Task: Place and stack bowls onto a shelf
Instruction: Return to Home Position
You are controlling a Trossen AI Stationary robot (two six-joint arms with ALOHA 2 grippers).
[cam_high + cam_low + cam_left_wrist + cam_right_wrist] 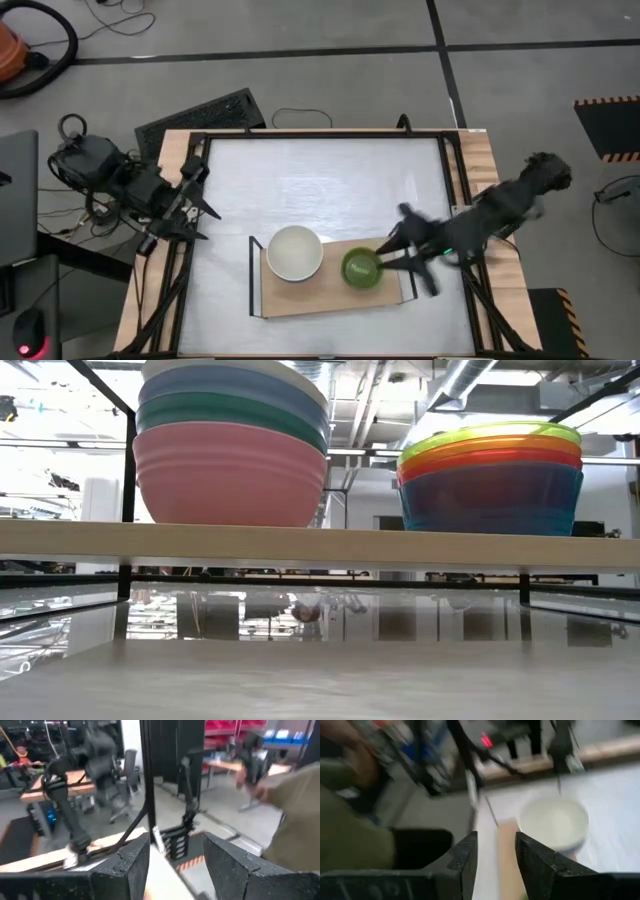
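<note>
The bare white table (320, 680) runs from the lens up to the shelf (320, 544), a light-wood board carrying two stacks of bowls. The large stack (230, 460) has a pink bowl at the bottom, then teal, blue and white. The small stack (490, 475) stands well apart from it, dark blue at the base with red-orange bands and a green bowl on top.

From overhead, only the white bowl (294, 252) and the green bowl (361, 268) show, and no bowl lies off the shelf. The stacking looks finished, and what seems left is for the arms to park.

The right claw (400, 255) hangs just beside the green bowl, its fingers apart and holding nothing. The left claw (192, 203) waits at the table's left edge, also spread and empty.

The overhead view hides the lower bowls, and the table-level view cuts off the large stack's top rim. The thin bands in the small stack are hard to count. The right arm is smeared, and a blurred sleeve (295, 820) fills one side of the left wrist view.
</note>
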